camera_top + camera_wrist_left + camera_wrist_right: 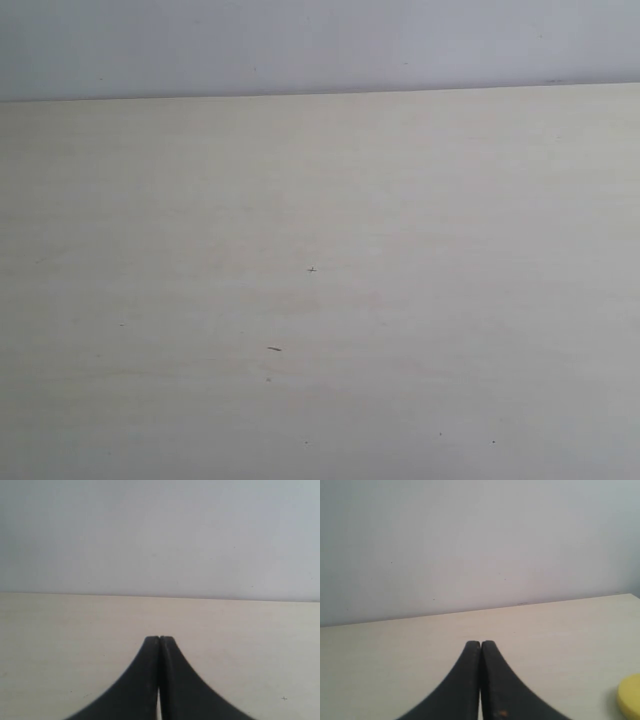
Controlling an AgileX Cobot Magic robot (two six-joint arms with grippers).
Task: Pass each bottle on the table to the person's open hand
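Note:
The table is a wide, pale beige wood-grain top that fills the exterior view, where neither gripper shows. In the left wrist view my left gripper hangs high over the table, black fingers pressed together with nothing between them. My right gripper is shut the same way over the table. A rounded yellow shape lies on the tabletop, cut by the edge of the right wrist view; I cannot tell whether it is one of the bottles. The person's open hand is out of view.
A plain pale grey wall rises behind the table's far edge. A few tiny dark specks mark the tabletop. The table's corner shows in the right wrist view.

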